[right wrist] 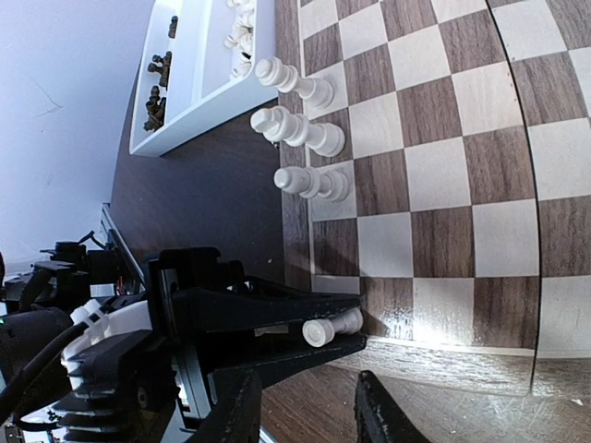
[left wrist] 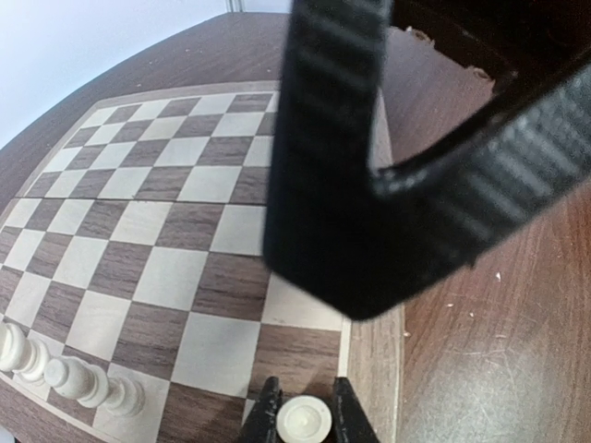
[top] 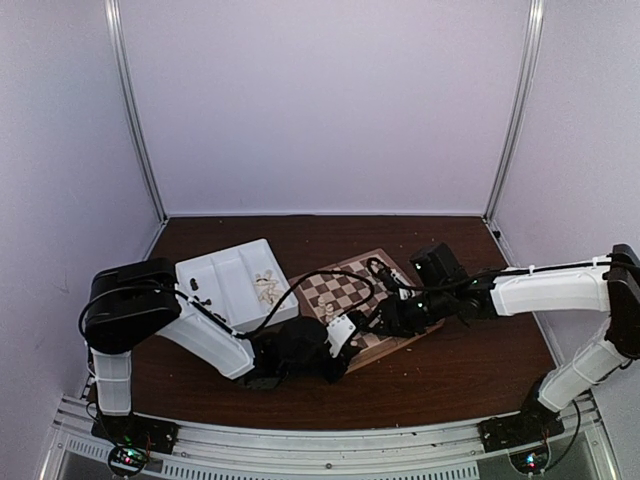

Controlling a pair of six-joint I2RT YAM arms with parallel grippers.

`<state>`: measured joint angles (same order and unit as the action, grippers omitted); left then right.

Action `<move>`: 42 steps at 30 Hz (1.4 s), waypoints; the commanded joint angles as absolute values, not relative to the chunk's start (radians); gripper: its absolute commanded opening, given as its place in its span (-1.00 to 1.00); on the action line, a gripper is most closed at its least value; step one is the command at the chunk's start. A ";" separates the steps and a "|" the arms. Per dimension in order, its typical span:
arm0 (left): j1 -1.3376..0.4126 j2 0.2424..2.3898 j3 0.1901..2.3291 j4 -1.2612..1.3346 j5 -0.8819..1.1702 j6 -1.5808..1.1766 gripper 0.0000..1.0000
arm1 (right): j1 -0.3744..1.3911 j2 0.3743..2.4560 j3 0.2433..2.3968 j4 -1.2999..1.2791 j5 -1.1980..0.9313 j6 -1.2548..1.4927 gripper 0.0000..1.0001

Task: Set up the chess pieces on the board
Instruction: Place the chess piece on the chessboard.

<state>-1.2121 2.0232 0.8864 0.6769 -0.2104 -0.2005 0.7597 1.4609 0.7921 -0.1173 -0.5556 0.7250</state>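
One white piece (left wrist: 306,423) pinched upright in the left gripper (top: 345,335), fingers (left wrist: 269,417) drawn narrow against its sides, over the corner square at the near corner of the board (left wrist: 157,185). Cannot tell base contact with the wood from these views. Several more white pieces (right wrist: 300,129) standing along the same edge row, further from the corner; bare squares across most of the visible rest. Plenty waiting in the white tray (right wrist: 199,101) close beside the board: dark pieces (right wrist: 157,101) and white ones (right wrist: 237,32) in separate compartments.

Right gripper (right wrist: 309,406) poised close to that same corner, fingers parted a moderate way, nothing between them.

Looks like the placing step, early in the task. To do it well: lower straight down to a flat seat, centred in the square and not on the light border. Open only a little, both fingers leaving together, so as not to nudge so light a piece sideways. Lift straight up before heading for the tray; avoid sweeping along the edge row, to spare the easily toppled neighbours. Draw the right arm back or raise it first, to prevent a knock between two grippers crowding one corner. Confirm upright after release, then fetch the next piece for the adjoining square.
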 commanded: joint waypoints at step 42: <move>-1.217 2.019 0.884 0.582 -0.197 -0.260 -0.73 | 0.745 1.316 0.747 -0.236 -0.413 0.616 -0.24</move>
